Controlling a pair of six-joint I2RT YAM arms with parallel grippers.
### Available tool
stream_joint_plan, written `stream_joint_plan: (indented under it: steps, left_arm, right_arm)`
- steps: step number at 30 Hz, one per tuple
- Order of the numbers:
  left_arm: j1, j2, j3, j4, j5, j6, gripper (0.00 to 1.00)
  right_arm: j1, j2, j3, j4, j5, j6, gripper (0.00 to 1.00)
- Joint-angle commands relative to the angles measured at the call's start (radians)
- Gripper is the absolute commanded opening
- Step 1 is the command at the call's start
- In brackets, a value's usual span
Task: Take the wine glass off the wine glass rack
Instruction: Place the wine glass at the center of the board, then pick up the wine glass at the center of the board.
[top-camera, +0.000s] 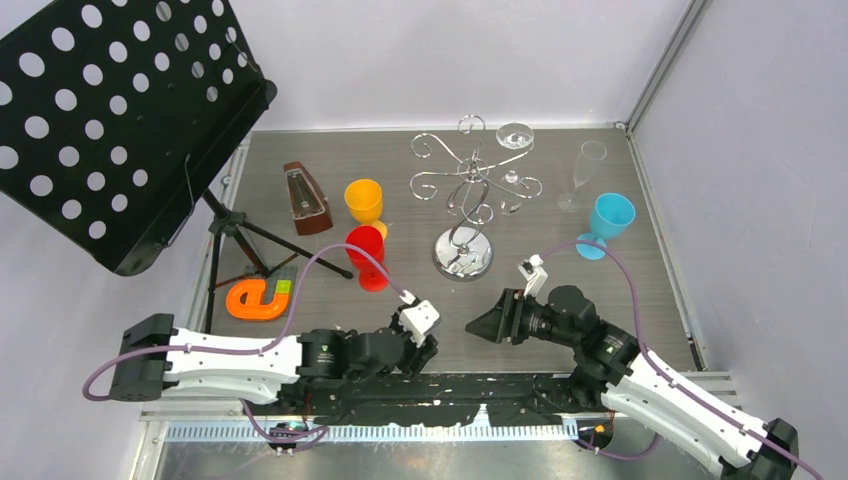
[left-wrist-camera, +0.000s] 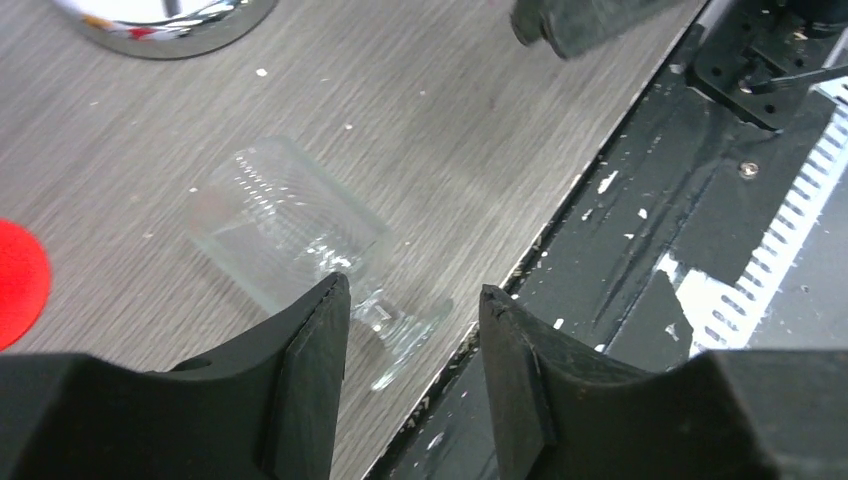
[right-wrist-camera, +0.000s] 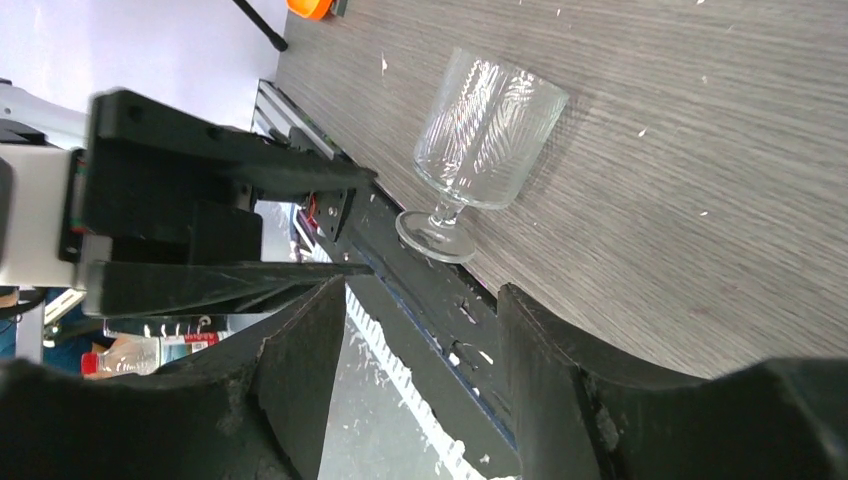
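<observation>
Top view: music stand (top-camera: 110, 110) cut off by left + top edges; right arm (top-camera: 680, 400) cut at bottom-right corner. Stem of orange cup (top-camera: 364, 198) hidden behind red cup (top-camera: 366, 245). Can't pick out the clear glass by the arms there, too faint vs. tabletop.

Left wrist view: wine glass (left-wrist-camera: 285, 220) blurred, stem partly hidden behind a finger (left-wrist-camera: 300, 390) of left gripper (left-wrist-camera: 415, 295). Only a sliver of wine glass rack (left-wrist-camera: 165, 25) base, cut by top edge. Red disc (left-wrist-camera: 20, 280) cut at left edge, can't tell what. Dark finger (left-wrist-camera: 590, 22) of right gripper (top-camera: 478, 325) cut at top.

Right wrist view: orange thing (right-wrist-camera: 310, 8) cut by top edge, unidentifiable.
</observation>
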Motion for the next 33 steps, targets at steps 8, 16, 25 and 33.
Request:
stream_joint_plan:
  steps: [8,16,25,33]
  left_arm:
    - [-0.002,-0.022,0.109,-0.383,-0.234,-0.281,0.59]
    - [0.073,-0.017,0.044,-0.401,-0.185,-0.41,0.53]
    - [0.185,-0.015,-0.043,-0.291,-0.059,-0.416,0.49]
    - [0.197,0.053,-0.047,-0.234,0.005,-0.415,0.48]
  right_arm:
    - [0.14,0.205,-0.04,0.286,0.124,0.092,0.65]
    - [0.231,0.337,-0.054,0.414,0.207,0.158,0.65]
    - [0.31,0.497,-0.054,0.568,0.283,0.245,0.63]
    - [0.368,0.651,-0.025,0.66,0.345,0.302,0.63]
